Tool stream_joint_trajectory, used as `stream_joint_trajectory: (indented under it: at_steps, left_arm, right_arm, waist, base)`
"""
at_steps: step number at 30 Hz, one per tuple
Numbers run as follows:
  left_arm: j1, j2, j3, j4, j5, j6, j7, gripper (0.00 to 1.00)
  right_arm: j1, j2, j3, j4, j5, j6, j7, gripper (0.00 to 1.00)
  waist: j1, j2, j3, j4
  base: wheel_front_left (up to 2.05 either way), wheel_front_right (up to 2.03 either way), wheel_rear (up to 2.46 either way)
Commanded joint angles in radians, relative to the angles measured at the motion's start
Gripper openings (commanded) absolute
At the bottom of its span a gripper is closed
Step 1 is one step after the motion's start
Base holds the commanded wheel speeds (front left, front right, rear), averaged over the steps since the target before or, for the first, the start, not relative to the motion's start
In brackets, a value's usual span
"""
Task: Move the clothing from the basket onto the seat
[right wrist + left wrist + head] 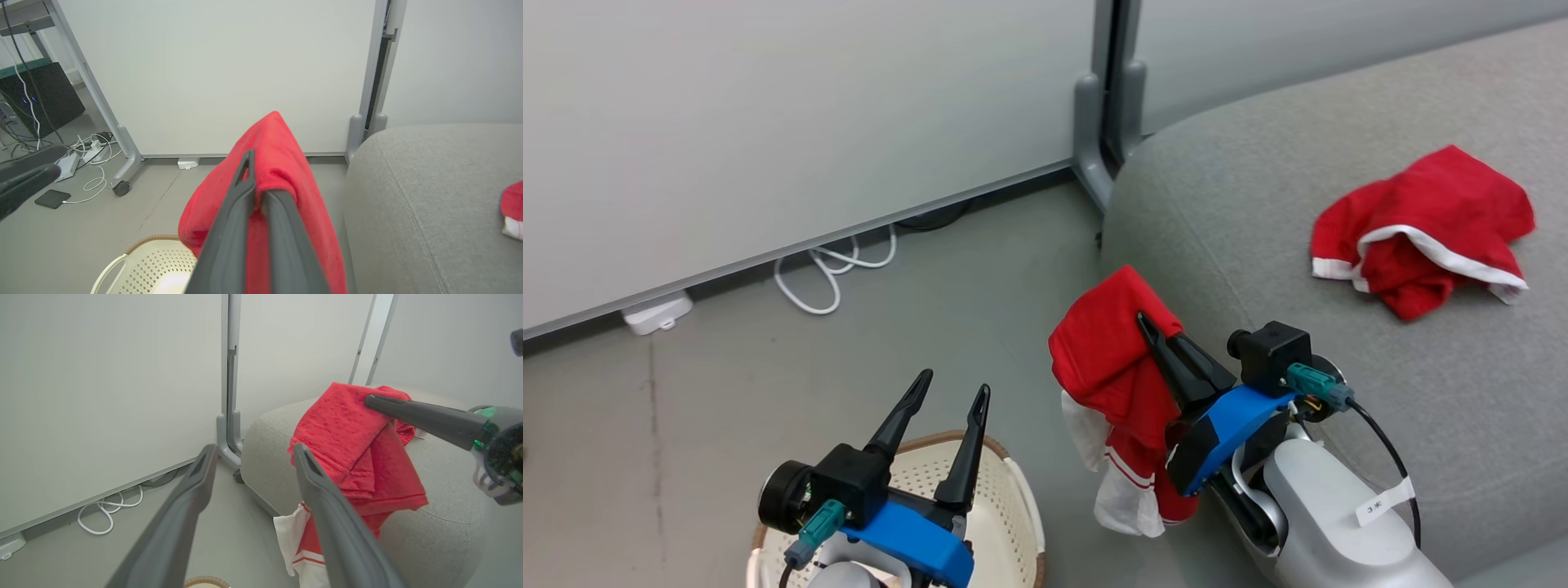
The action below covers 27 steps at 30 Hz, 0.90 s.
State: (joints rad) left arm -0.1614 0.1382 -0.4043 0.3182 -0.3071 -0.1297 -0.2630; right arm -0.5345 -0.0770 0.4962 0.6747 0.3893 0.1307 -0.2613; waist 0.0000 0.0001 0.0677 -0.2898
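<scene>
Two red garments, one basket and one seat are showing. The right gripper (1147, 327) is pressing its jaws together on the held garment (1103, 351). This garment is hanging in the air just beside the rounded edge of the seat (1462, 392), between basket and seat (white panels dangling lowest). The second garment (1421, 220) is lying crumpled on the seat, well apart from the first. The left gripper (954, 382) is hovering over the basket (1013, 469), its two fingers standing apart and gripping nothing. One looped white cable (825, 278) is lying on the floor by the wall.

Head camera looking down, wrist cameras close, sharing seat (429, 204), perhaps basket (139, 265)
</scene>
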Motion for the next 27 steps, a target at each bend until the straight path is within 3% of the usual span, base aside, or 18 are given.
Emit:
stream_joint_trajectory:
  at_steps: [1,13,27]
  left_arm:
    - [-0.009,0.001,0.001,-0.004,0.004,-0.002,-0.003,1.00]
    - [-0.032,0.021,-0.009,-0.008,0.010,-0.002,-0.003,1.00]
    - [-0.026,0.019,-0.026,-0.004,0.006,-0.002,-0.003,1.00]
  right_arm:
    - [-0.007,0.002,-0.003,-0.006,0.000,0.000,-0.006,0.00]
    - [-0.003,0.014,-0.007,-0.024,0.001,0.000,-0.006,0.00]
    - [0.004,0.011,-0.029,-0.027,-0.019,0.000,-0.006,0.00]
  waist:
    - [0.0000,-0.0001,0.013,-0.033]
    - [0.0000,-0.0001,0.049,-0.160]
    - [0.0000,-0.0001,0.051,-0.169]
  base:
    - [0.00,0.00,0.00]
    - [0.00,0.00,0.00]
    - [0.00,0.00,0.00]
